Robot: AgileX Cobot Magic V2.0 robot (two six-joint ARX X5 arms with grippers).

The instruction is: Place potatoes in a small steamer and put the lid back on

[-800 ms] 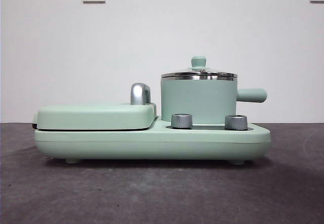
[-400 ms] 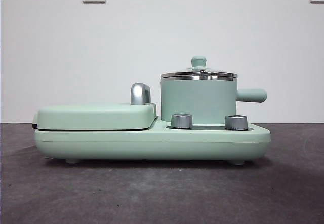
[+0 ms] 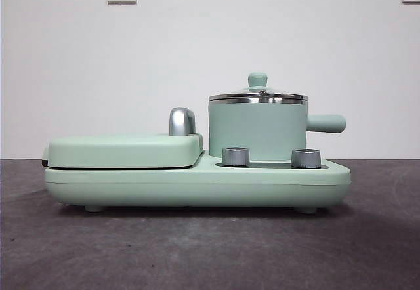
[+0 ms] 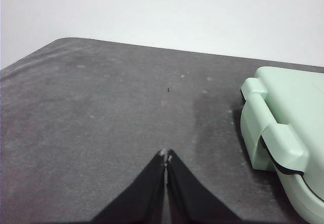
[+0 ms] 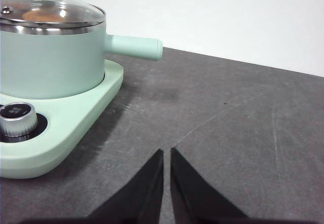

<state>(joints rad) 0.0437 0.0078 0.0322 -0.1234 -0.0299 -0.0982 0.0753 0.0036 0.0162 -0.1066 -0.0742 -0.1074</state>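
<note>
Seen level from the front, the small steamer [image 3: 257, 131] stands on the right half of a mint-green cooker base [image 3: 197, 184], its stubby handle [image 3: 326, 123] pointing right, with the glass lid [image 3: 258, 95] seated on its steel rim and the green knob [image 3: 257, 79] upright on top. Two steel dials [image 3: 235, 156] sit on the base just in front of the pot, and a flat green griddle cover [image 3: 125, 151] with a chrome handle [image 3: 182, 121] closes the left half. No arm shows in this view. The left wrist camera finds the left gripper [image 4: 166, 157] over bare dark table [image 4: 91, 112], its jaws pressed together at the tips and holding nothing, with the cooker's hinged end [image 4: 276, 133] off to one side. The right wrist camera shows the right gripper [image 5: 167, 153] above the table [image 5: 238, 133] beside the base [image 5: 66, 133], well clear of the pot, its jaws nearly together with a thin gap between them and nothing in it. Through the glass of the lid [image 5: 48, 13], an orange-brown patch of the potatoes [image 5: 43, 15] shows inside the steamer [image 5: 50, 62].
</note>
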